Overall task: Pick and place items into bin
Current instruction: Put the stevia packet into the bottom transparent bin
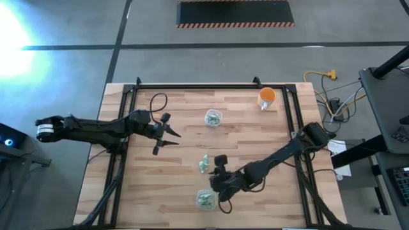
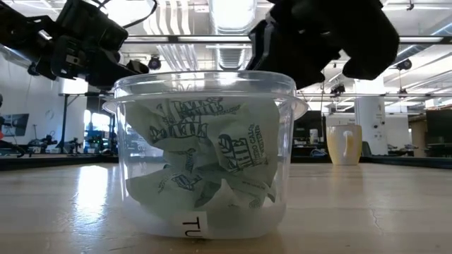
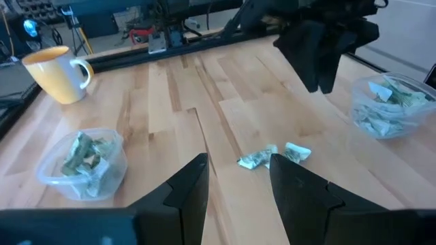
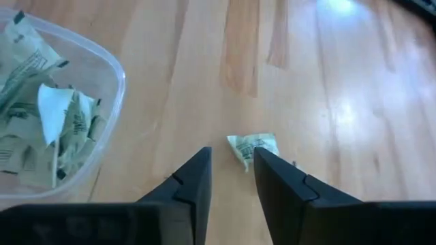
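We take the near tub as our landmark: a clear plastic container at the front edge of the counter, packed with crinkly green-and-white packets. On a white label low on its wall we can read only "TU"; the green print on the wrappers is too crumpled to make out.

Just beside this tub hangs the right pincer, fingers parted and empty, aimed at one of two loose packets lying on the wood close ahead of them. We judge the step in hand to be the pick: the pincer needs to come down, straddle that packet and close, then carry it over the tub and let go.

Beyond the tub, these two loose packets lie together. Farther again, the left pincer waits in the air, open and empty, and a second tub also holds packets. Farthest from our landmark stands an orange cup, no part of the job.
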Motion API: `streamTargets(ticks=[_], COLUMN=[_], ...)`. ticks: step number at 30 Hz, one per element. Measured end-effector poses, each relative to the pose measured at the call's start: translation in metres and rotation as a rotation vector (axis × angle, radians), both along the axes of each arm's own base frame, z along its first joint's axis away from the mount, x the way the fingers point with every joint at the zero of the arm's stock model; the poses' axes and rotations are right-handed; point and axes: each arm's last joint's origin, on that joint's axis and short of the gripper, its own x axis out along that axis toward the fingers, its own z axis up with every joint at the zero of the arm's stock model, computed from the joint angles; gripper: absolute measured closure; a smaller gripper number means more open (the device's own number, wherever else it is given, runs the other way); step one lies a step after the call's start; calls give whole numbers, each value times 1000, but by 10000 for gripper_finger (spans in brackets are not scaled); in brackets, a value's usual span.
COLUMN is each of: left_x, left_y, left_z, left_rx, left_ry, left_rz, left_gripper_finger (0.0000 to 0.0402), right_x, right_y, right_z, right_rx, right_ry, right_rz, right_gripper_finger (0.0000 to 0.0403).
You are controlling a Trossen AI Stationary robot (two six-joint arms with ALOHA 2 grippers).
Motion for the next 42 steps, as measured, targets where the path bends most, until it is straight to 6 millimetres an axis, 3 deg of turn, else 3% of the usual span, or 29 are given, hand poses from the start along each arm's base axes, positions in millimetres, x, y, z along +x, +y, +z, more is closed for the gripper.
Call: streamTargets(ticks=[7, 13, 19, 31, 42], left_x=[-1, -6, -18, -32, -28], left_y=[0, -1, -4, -8, -7], left_z=[7, 16, 20, 31, 27], left_rx=[8, 19, 26, 49, 44], left_ry=[-31, -78, -60, -126, -98], left_rz=[-1, -1, -5, -6, -6], left_gripper_finger=[262, 262, 262, 262, 262], right_x=[7, 23, 24, 17, 18], right_y=[-27, -69, -106, -113, -123], right_z=[-13, -22, -33, -46, -50], right_rx=[26, 256, 326, 391, 445], right_ry=[-9, -28, 4, -14, -36], right_rz=[-69, -27, -135, -152, -154], right_gripper_finger=[292, 260, 219, 137, 147])
